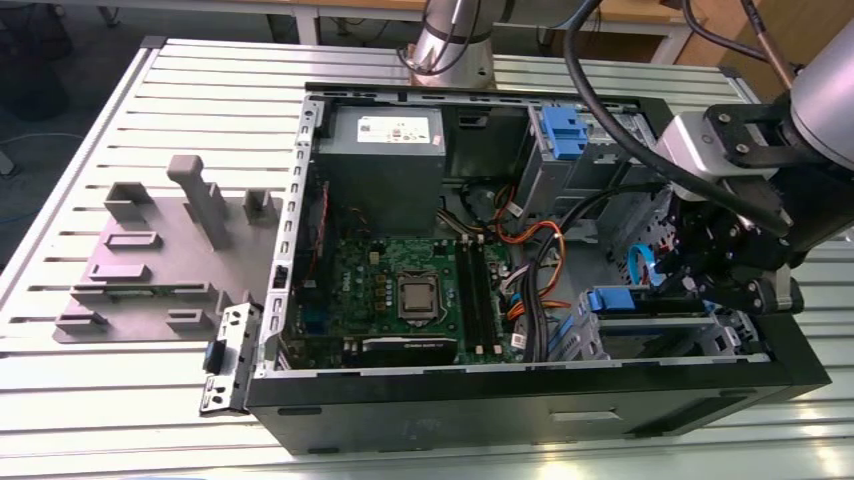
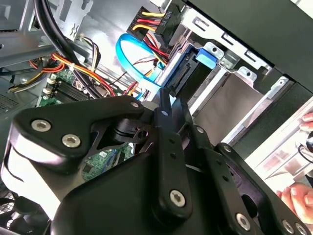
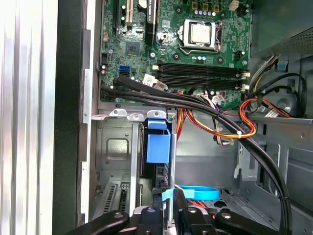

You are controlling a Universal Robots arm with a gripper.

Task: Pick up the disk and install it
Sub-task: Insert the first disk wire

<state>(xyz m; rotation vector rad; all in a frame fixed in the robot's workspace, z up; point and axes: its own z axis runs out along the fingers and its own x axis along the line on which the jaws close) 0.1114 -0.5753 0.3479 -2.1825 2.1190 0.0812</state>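
One gripper inside open case, beside drive cage. Jaws slightly apart, pinching nothing, in both wrist views. One disk seated edge-on in cage slot just ahead of jaws, blue bracket showing. Two blue tabs in exterior view. One motherboard beyond. One hand outside case.

so the open black computer case lies on its side on the slatted metal table, with the grey moulded fixture tray just beside it toward the exterior view's left. inside, the green motherboard sits mid-case, and the grey power-supply box sits behind it at the far end. the black gripper hangs over the drive bays at the exterior view's right, near the blue plastic carrier tab slotted in the metal drive cage.
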